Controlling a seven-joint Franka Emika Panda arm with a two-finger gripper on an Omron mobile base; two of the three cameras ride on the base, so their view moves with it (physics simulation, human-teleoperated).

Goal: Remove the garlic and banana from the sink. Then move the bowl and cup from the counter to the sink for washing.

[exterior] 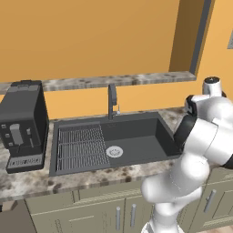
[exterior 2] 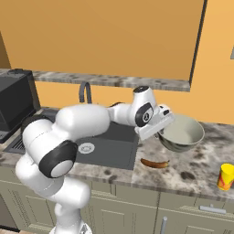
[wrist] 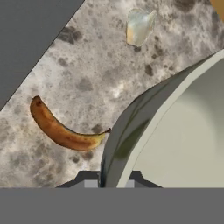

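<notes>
- An orange-walled kitchen with a speckled stone counter (exterior 2: 192,167); the dark sink (exterior: 136,136) is set into it, its basin holding no fruit, a faucet (exterior: 111,98) at its far edge and a black coffee machine (exterior: 22,123) to its left.
- The gripper (exterior 2: 161,131) is clamped narrow on the near-left rim of the bowl (exterior 2: 183,133); in the hand view the rim runs up between the finger tips. The bowl appears tilted and lifted clear of the counter, to the right of the sink.
- The banana (exterior 2: 154,163) lies on the counter just right of the sink's edge, below and nearer than the bowl, its long axis running roughly left to right.
- The garlic (wrist: 139,26) rests on the counter too, seen beyond the bowl's rim in the hand view.
- The cup (exterior 2: 226,177) stands near the counter's front edge, well to the right of the bowl.
- Key relation: the basin lies to the left of the gripper, so the bowl likely has to travel leftward over the sink's right wall before being lowered; the banana sits under that path and should stay clear if the bowl is kept high.
</notes>
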